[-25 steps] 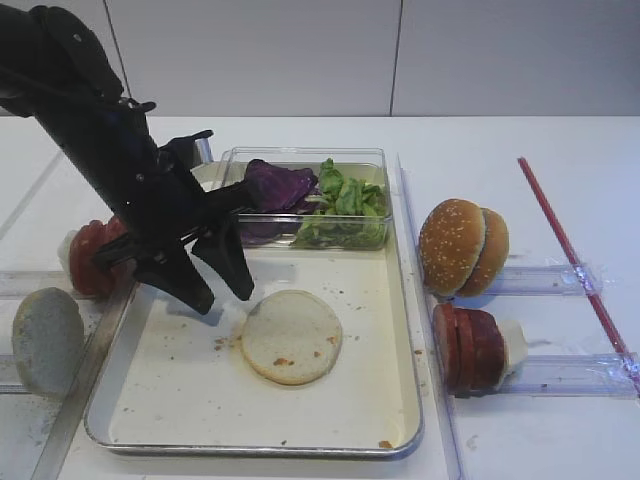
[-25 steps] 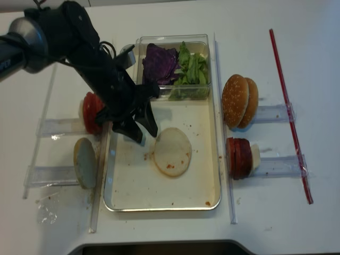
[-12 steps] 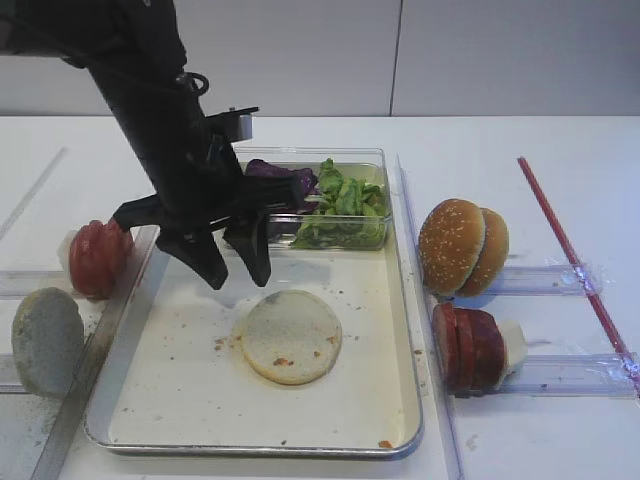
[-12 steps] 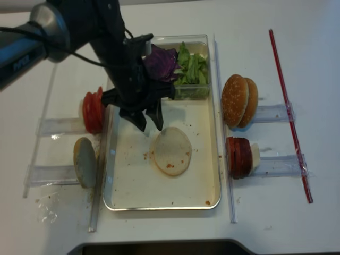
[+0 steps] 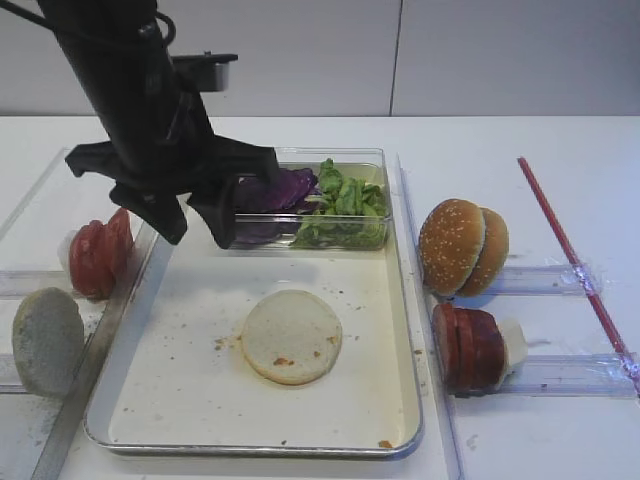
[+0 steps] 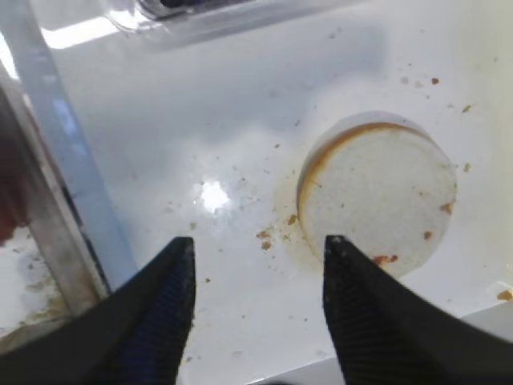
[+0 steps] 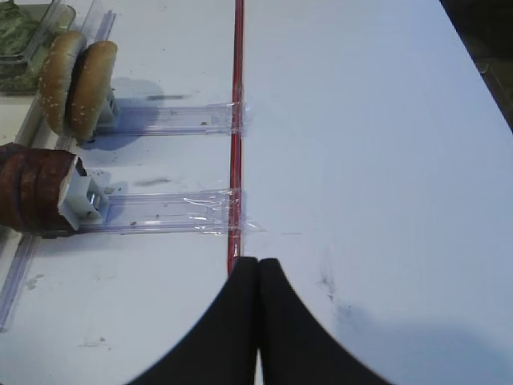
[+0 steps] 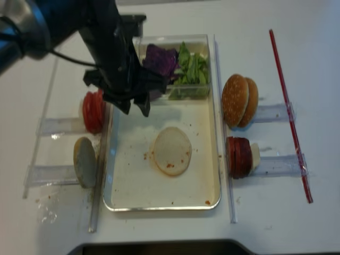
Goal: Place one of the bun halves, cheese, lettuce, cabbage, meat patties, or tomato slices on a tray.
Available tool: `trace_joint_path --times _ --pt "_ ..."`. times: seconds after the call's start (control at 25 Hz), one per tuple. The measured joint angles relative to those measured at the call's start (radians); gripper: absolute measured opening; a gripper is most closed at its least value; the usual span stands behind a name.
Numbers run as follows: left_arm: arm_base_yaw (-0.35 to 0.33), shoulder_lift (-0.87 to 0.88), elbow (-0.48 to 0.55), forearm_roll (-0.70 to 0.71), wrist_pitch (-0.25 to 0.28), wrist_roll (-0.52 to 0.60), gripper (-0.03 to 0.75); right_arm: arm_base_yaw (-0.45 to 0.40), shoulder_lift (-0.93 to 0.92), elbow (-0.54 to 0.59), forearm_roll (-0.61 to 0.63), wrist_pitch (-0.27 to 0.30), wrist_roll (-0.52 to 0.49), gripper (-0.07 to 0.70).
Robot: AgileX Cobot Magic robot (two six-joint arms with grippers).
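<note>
The pale bun half (image 5: 291, 336) (image 8: 172, 151) (image 6: 377, 196) lies flat in the middle of the silver tray (image 5: 180, 400) (image 8: 127, 186), touched by nothing. My left gripper (image 5: 198, 236) (image 8: 136, 111) (image 6: 259, 241) hangs open and empty above the tray's far left part, left of the bun half. Purple cabbage (image 5: 268, 190) and green lettuce (image 5: 345, 205) fill a clear box. Tomato slices (image 5: 98, 255) stand left of the tray, meat patties (image 5: 468, 347) (image 7: 32, 196) to its right. Cheese does not show. My right gripper (image 7: 258, 261) is shut and empty over the white table.
A sesame bun (image 5: 462, 247) (image 7: 76, 80) stands on edge right of the tray. A greyish bun half (image 5: 45, 340) leans at the left. Clear plastic rails (image 5: 560, 375) and a red strip (image 5: 575, 265) (image 7: 236, 120) lie on the right of the table.
My left gripper has lifted from beside the bun half and drawn back toward the far left of the tray, jaws still apart. The bun half stays where it lay.
</note>
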Motion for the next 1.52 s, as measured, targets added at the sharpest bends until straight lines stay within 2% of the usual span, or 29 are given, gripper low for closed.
trace_joint_path --times 0.36,0.48,0.8,0.96,1.28,1.52 --pt "0.015 -0.143 0.000 0.096 0.013 -0.019 0.348 0.000 0.000 0.000 0.000 0.000 0.000 0.168" --pt "0.058 -0.190 0.028 0.107 0.013 -0.020 0.349 0.000 0.000 0.000 0.000 0.000 0.000 0.168" --pt "0.239 -0.387 0.209 0.141 0.016 0.024 0.349 0.000 0.000 0.000 -0.002 0.000 0.000 0.168" --pt "0.289 -0.511 0.292 0.152 0.016 0.040 0.349 0.000 0.000 0.000 -0.002 0.000 0.000 0.168" --pt "0.296 -0.805 0.477 0.152 0.025 0.046 0.349 0.000 0.000 0.000 -0.002 0.000 -0.002 0.168" --pt "0.296 -1.065 0.568 0.152 0.039 0.067 0.349 0.000 0.000 0.000 -0.003 0.000 0.000 0.168"
